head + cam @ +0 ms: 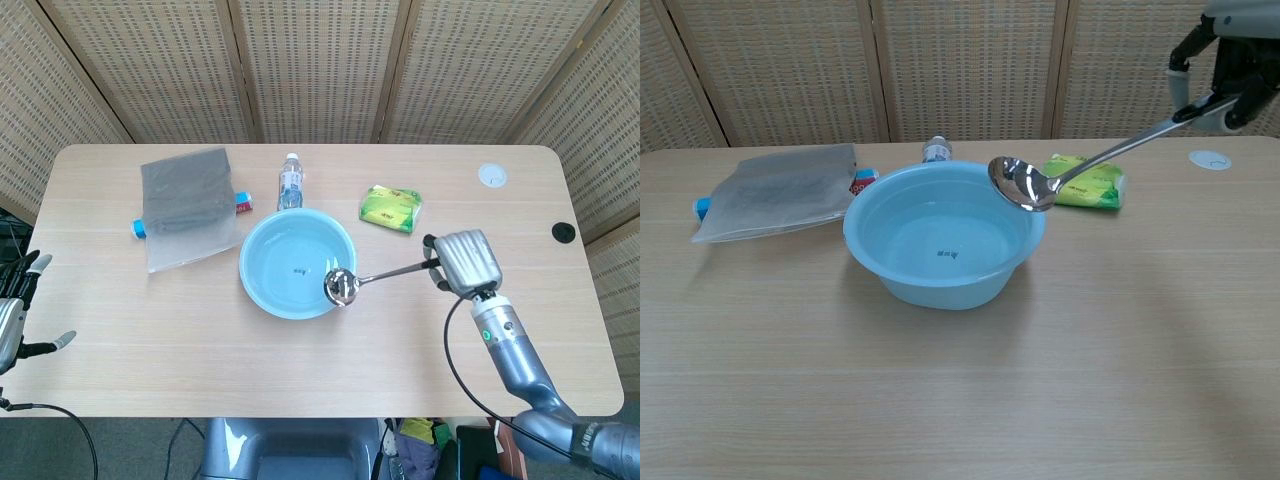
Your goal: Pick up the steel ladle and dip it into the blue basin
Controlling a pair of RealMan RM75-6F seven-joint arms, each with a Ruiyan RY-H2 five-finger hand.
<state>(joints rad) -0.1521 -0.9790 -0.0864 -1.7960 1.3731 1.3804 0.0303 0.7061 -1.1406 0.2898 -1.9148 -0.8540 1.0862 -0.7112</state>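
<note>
My right hand (461, 262) (1232, 62) grips the end of the steel ladle's handle, raised well above the table. The ladle (370, 277) (1080, 166) slants down to the left, and its shiny bowl hangs in the air over the right rim of the blue basin (283, 250) (930, 240). The basin sits mid-table with a small dark mark on its bottom. My left hand (18, 315) shows at the far left edge of the head view, off the table, fingers spread and holding nothing.
Behind the basin lie a water bottle (290, 183) (936, 149) and a grey pouch (187, 203) (780, 189). A green packet (391, 208) (1082, 181) sits to the basin's right rear. A white disc (491, 176) (1210, 159) and a black grommet (563, 232) are at the far right.
</note>
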